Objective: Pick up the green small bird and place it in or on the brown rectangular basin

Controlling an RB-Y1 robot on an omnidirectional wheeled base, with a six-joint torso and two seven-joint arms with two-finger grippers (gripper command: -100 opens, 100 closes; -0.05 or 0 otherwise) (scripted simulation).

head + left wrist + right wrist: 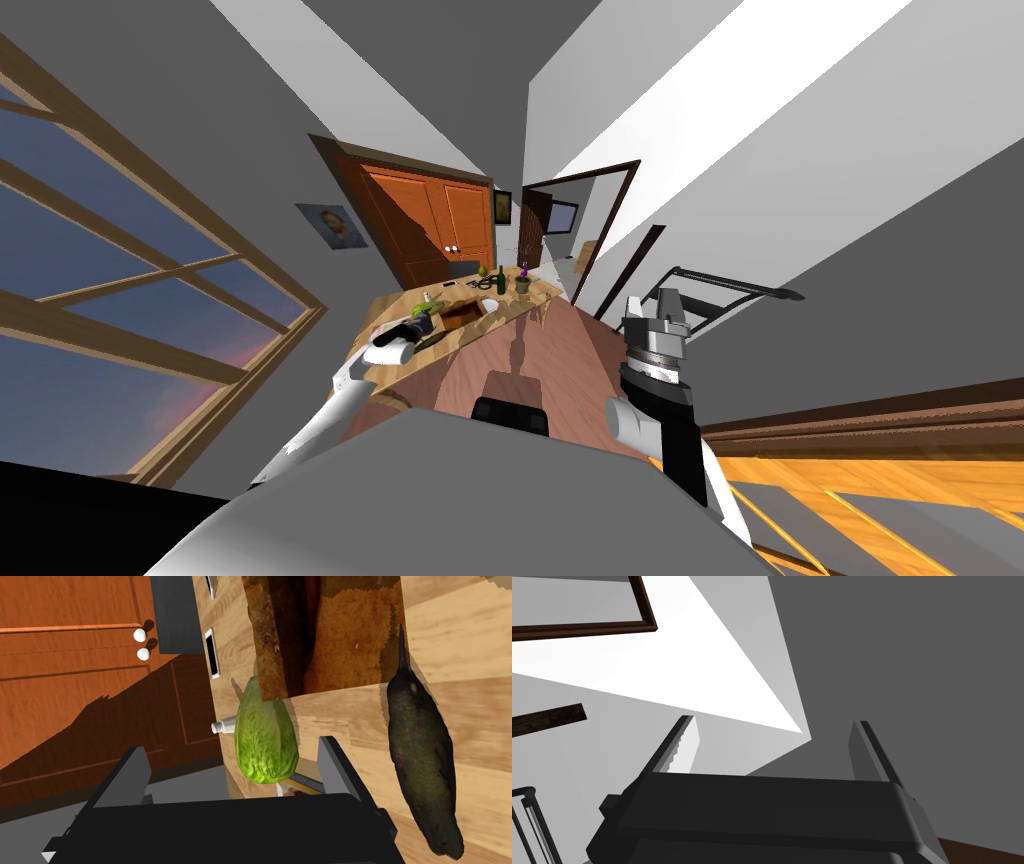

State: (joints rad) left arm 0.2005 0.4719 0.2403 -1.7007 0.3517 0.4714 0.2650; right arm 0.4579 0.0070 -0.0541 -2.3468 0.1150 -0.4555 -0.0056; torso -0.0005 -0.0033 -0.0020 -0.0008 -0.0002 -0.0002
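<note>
Left gripper is nearest the lens: fingers wide apart, nothing clamped. Between them, clear of both fingers, a bright green leafy lump lies on the wooden table. Its far end is hidden behind the near corner of the brown basin. A small white tube lies against the lump or just beside it, on the side towards the orange cabinet.

Bird: dark green with a long thin beak. It lies flat on the table outside the finger that is away from the cabinet. The beak points at the basin, with its tip just beside the basin's edge. Bird and lump are apart. I take this one as the target, not the lump.

Head view: left gripper is left of centre over the table's near edge. The basin is just beyond it, towards mid-frame.

Right gripper: fingers apart, empty. In the head view it is raised at centre right, well away from the table.

Step in hand (judgement): approach before the grasp. The bird is not yet picked up.

Next move (judgement): the gripper is centred on the lump, not the bird.
- Shift sideways, away from the cabinet, until the bird's body lies between the fingers across its narrow width.
- Descend and close.
- The carry after that should be short, since the basin is just beside the bird.
</note>
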